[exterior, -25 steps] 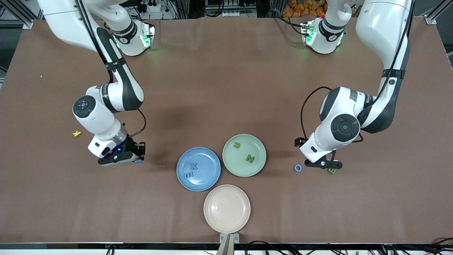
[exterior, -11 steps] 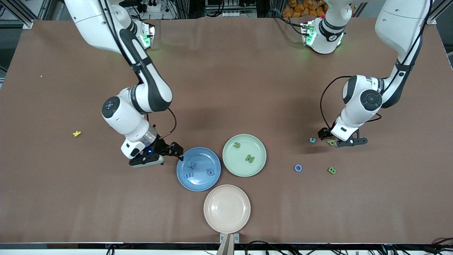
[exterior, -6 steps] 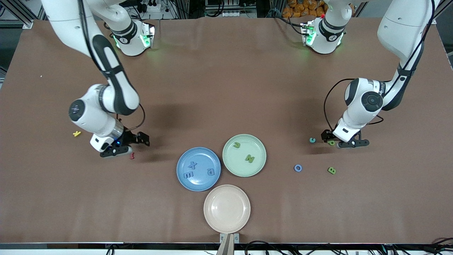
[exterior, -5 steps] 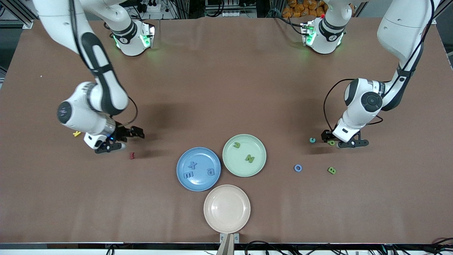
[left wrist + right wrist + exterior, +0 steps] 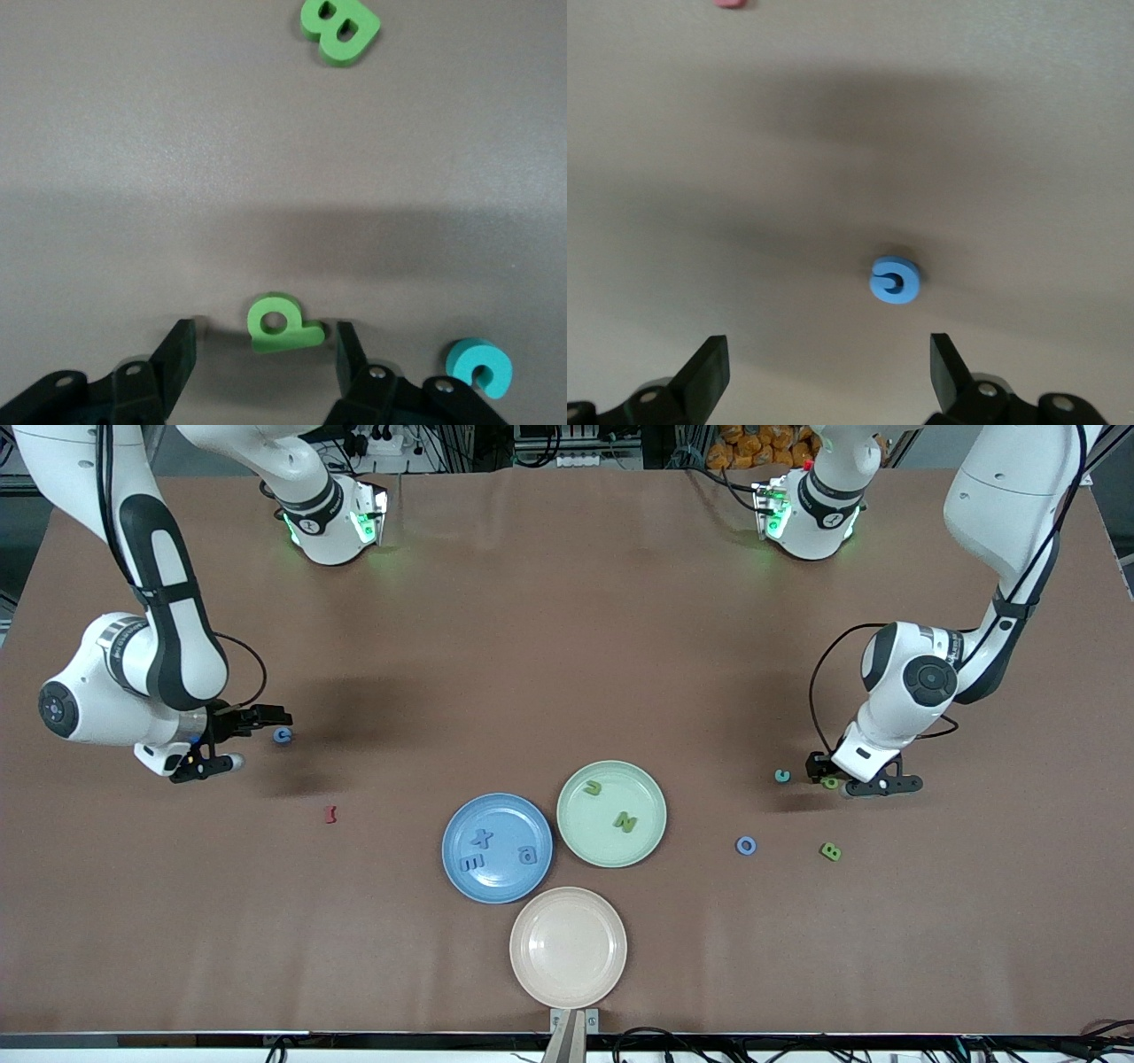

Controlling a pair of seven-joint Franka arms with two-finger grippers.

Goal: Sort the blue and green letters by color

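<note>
My left gripper [image 5: 846, 779] is open and low at the table, with its fingers on either side of a lime green P [image 5: 830, 782]; in the left wrist view the P [image 5: 282, 326] lies between the fingertips of the gripper [image 5: 266, 336]. A green B [image 5: 830, 852] [image 5: 339, 29] and a blue O [image 5: 746, 845] lie nearer the front camera. My right gripper [image 5: 241, 740] [image 5: 827, 372] is open and empty beside a blue G [image 5: 283, 735] [image 5: 895, 280]. The blue plate [image 5: 500, 815] holds X, E and 6. The green plate [image 5: 651, 802] holds U and N.
A teal C [image 5: 783, 776] [image 5: 478, 367] lies beside the P. A dark red piece [image 5: 330, 814] lies between the right gripper and the blue plate. A beige plate [image 5: 568, 947] stands nearest the front camera. The yellow letter is hidden.
The right arm left the blue 6 in the blue plate, then swung toward its own end of the table to the blue G. The left gripper stays around the P.
</note>
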